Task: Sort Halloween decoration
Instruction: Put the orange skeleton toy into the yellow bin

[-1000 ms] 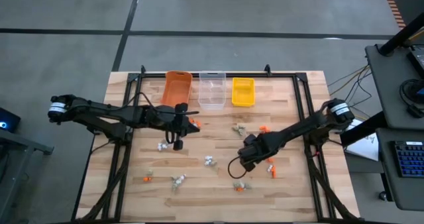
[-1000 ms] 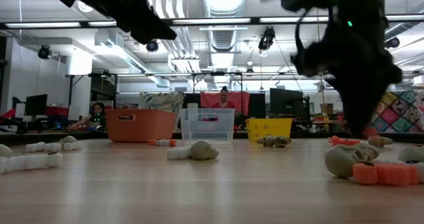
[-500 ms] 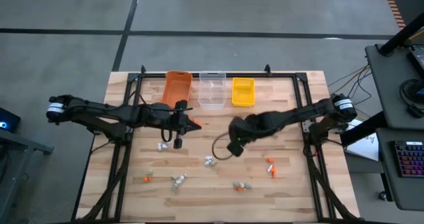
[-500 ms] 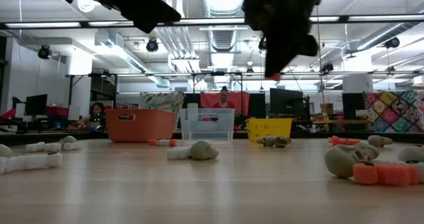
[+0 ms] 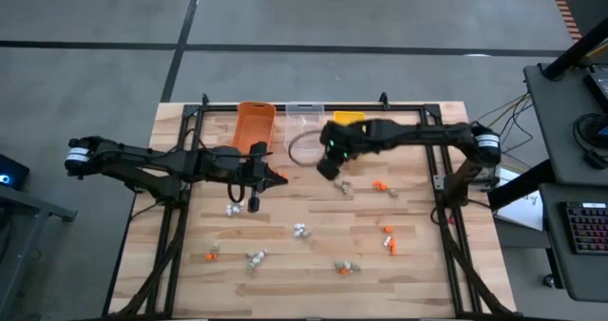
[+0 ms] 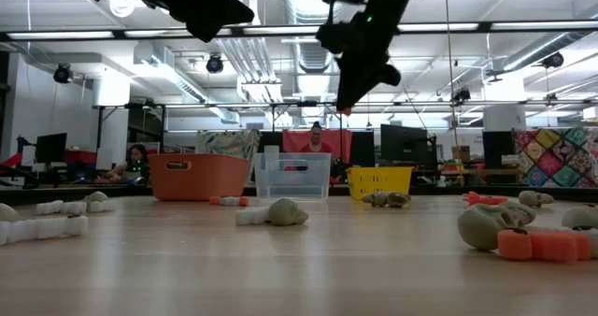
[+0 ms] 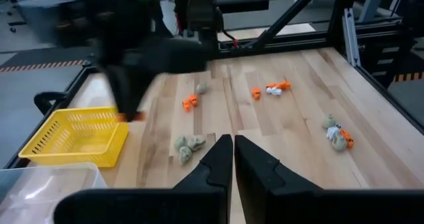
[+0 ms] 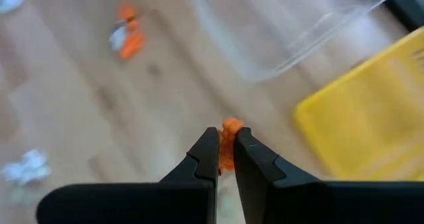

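Table (image 5: pixel 313 207): light wood planks, visible grain, matt with a faint sheen in the low view. Black metal rails frame its edges.

Orange bin (image 5: pixel 255 126): opaque plastic, smooth, slightly glossy. Clear bin (image 5: pixel 302 141), beside the orange bin: transparent plastic, shiny walls. Yellow bin (image 7: pixel 73 138), on the clear bin's other side: plastic with an open lattice wall.

Right gripper (image 8: pixel 224 159): dark matt plastic fingers, smooth; between them a bright orange trinket (image 8: pixel 228 141), plastic-looking.

Left gripper (image 7: pixel 232 164): same dark matt finish.

Grey-tan trinkets (image 6: pixel 283 213) near the clear bin: dull, lumpy surface. White trinkets (image 6: pixel 47 227): matt, knobbly.
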### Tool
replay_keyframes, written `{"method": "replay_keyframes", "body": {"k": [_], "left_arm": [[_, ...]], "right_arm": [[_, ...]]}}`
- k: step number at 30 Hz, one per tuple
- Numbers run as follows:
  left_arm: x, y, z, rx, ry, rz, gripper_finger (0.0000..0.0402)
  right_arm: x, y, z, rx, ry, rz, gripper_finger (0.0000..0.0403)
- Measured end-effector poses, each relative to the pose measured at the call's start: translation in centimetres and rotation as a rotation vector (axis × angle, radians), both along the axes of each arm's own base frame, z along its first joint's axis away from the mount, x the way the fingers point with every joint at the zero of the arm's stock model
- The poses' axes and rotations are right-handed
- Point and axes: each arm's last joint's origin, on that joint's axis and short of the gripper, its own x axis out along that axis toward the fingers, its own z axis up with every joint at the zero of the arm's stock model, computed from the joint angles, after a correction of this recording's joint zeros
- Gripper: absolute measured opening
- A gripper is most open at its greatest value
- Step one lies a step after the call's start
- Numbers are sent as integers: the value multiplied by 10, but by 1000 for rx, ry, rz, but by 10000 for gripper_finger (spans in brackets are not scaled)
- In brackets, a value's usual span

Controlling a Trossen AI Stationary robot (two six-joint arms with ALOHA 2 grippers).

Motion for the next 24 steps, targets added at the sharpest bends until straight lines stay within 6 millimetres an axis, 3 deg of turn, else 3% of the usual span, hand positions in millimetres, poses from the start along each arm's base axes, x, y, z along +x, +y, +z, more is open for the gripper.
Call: {"method": "replay_keyframes", "body": {"k": [11, 24], "left_arm": [[1, 0, 2, -1, -24, 0, 0], [2, 0, 4, 0, -47, -1, 0]], "right_arm": [[9, -79, -7, -64, 93, -9, 22], [-15, -130, -27, -5, 240, -104, 22]]}}
